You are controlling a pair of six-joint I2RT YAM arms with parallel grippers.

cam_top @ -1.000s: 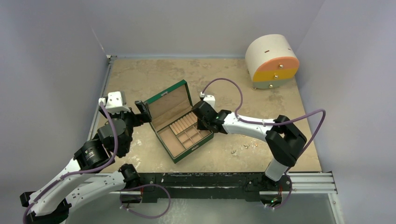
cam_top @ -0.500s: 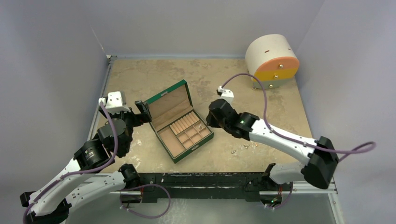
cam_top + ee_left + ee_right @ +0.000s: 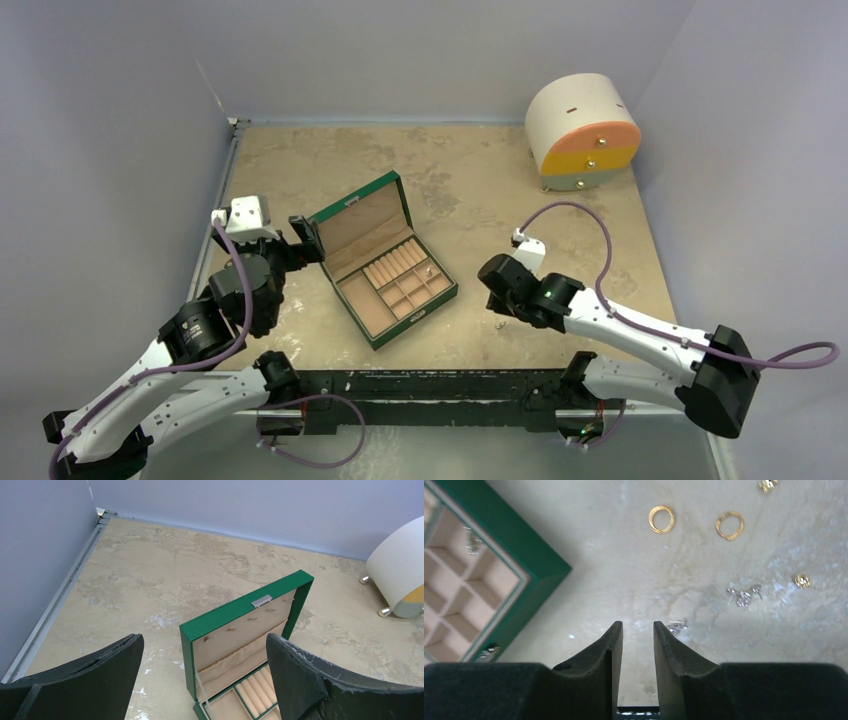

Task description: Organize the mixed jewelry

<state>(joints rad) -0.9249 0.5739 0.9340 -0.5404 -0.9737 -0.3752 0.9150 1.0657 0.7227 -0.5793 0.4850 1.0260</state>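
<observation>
The mixed jewelry lies loose on the table in the right wrist view: two gold rings (image 3: 661, 519) (image 3: 729, 525), a silver earring (image 3: 742, 596), a small silver piece (image 3: 678, 625) and two gold studs (image 3: 802, 580). My right gripper (image 3: 638, 624) hovers over them, jaws a narrow gap apart and empty, the small silver piece just beside its right fingertip. In the top view it (image 3: 497, 308) is right of the open green box (image 3: 372, 335). A silver piece (image 3: 473, 545) lies in a box compartment. My left gripper (image 3: 204, 639) is wide open and empty by the box lid (image 3: 240, 612).
The round white-and-orange drawer cabinet (image 3: 583, 130) stands at the back right. Grey walls close the table on the left, back and right. The box's green rim (image 3: 524, 555) is to the left of my right gripper. The black rail runs along the near edge.
My right arm has swung away from the box, right and toward the near edge, to above the loose jewelry. The left arm has not moved.
</observation>
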